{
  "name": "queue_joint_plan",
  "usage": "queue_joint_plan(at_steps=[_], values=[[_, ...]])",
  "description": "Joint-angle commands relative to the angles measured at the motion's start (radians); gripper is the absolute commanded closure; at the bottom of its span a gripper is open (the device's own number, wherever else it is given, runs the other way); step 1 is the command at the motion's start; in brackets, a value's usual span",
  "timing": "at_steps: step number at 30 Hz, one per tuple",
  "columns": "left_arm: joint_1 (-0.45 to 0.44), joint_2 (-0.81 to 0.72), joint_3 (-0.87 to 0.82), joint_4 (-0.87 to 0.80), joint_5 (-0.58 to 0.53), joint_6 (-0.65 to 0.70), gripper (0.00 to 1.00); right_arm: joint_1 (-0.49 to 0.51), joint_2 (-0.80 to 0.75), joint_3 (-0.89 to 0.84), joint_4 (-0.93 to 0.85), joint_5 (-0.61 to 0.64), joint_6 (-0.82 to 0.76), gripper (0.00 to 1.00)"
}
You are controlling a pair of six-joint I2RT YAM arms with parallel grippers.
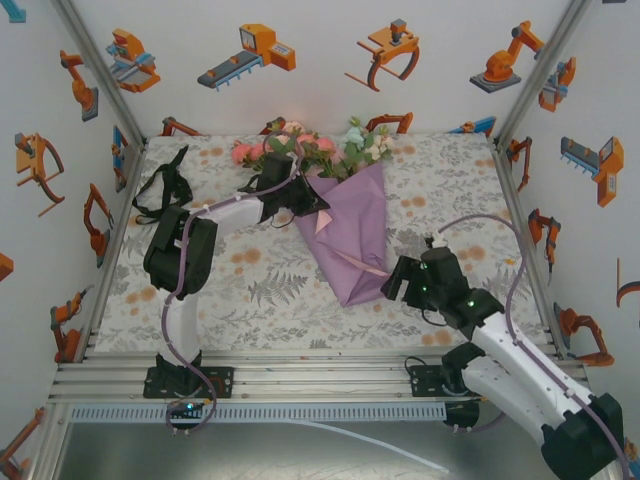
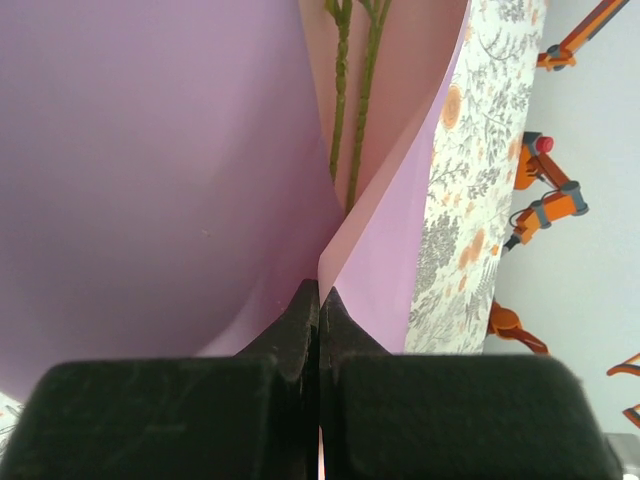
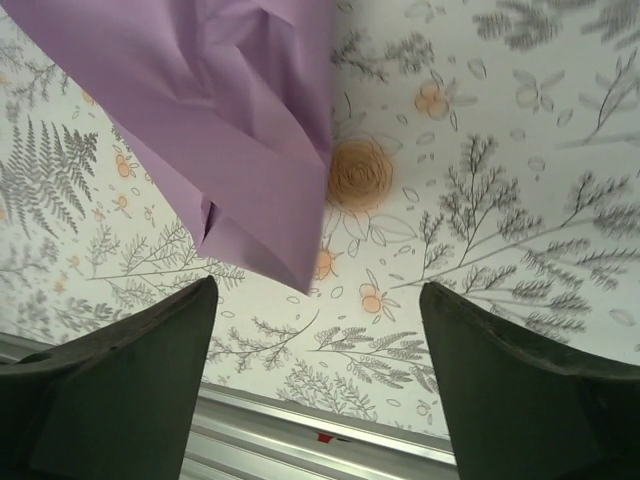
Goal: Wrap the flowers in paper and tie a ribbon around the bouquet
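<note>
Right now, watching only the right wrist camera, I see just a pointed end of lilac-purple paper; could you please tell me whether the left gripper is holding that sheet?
Observer: Yes, the left gripper is shut on an edge of the lilac-purple paper sheet, where its pale pink face folds in.
Operator: Thank you. Are the flowers wrapped in it?
Observer: Yes, the pink and cream artificial flowers stick out of the paper's wide far end.
Operator: And where is the ribbon, please?
Observer: The black fabric ribbon lies loose by the left edge of the floral-patterned table, apart from the paper.
</note>
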Motion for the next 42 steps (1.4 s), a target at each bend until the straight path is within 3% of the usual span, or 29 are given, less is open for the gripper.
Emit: queue_joint_plan(at_steps=[1, 4, 10, 12, 14, 21, 25, 28, 30, 34, 35, 37, 41, 42], values=[[0.008, -0.006, -0.014, 0.050, 0.023, -0.035, 1.00, -0.003, -0.067, -0.081, 0.113, -0.013, 0.147, 0.37], [0.008, -0.004, -0.016, 0.047, 0.021, -0.040, 1.00, -0.003, -0.074, -0.112, 0.216, -0.022, 0.181, 0.41], [0.011, -0.002, -0.023, 0.054, 0.027, -0.047, 1.00, -0.003, 0.029, -0.136, 0.376, -0.074, 0.211, 0.35], [0.010, -0.003, -0.025, 0.056, 0.027, -0.052, 1.00, -0.003, 0.053, -0.146, 0.407, -0.065, 0.227, 0.43], [0.011, -0.005, -0.026, 0.055, 0.026, -0.051, 1.00, -0.003, 0.071, -0.134, 0.358, -0.036, 0.223, 0.56], [0.016, -0.004, -0.024, 0.059, 0.025, -0.053, 1.00, 0.023, 0.293, 0.007, -0.031, 0.163, 0.101, 0.69], [0.018, -0.002, -0.023, 0.060, 0.027, -0.055, 1.00, 0.105, 0.415, 0.086, -0.089, 0.308, 0.066, 0.69], [0.018, 0.001, -0.020, 0.059, 0.029, -0.055, 1.00, 0.114, 0.429, 0.092, -0.022, 0.252, 0.025, 0.56], [0.019, 0.004, -0.022, 0.059, 0.032, -0.057, 1.00, 0.113, 0.409, 0.089, -0.010, 0.239, 0.024, 0.52], [0.021, 0.002, -0.030, 0.067, 0.034, -0.060, 1.00, 0.113, 0.321, 0.071, -0.028, 0.281, -0.009, 0.69], [0.021, -0.001, -0.030, 0.066, 0.036, -0.059, 1.00, 0.113, 0.304, 0.064, -0.022, 0.280, -0.026, 0.76], [0.023, 0.000, -0.031, 0.065, 0.039, -0.059, 1.00, 0.116, 0.292, 0.048, 0.011, 0.261, -0.052, 0.98], [0.023, 0.002, -0.034, 0.073, 0.041, -0.064, 1.00, 0.143, 0.367, 0.053, 0.038, 0.223, -0.130, 1.00], [0.023, 0.004, -0.037, 0.073, 0.041, -0.064, 1.00, 0.147, 0.396, 0.071, 0.014, 0.221, -0.152, 0.86]])
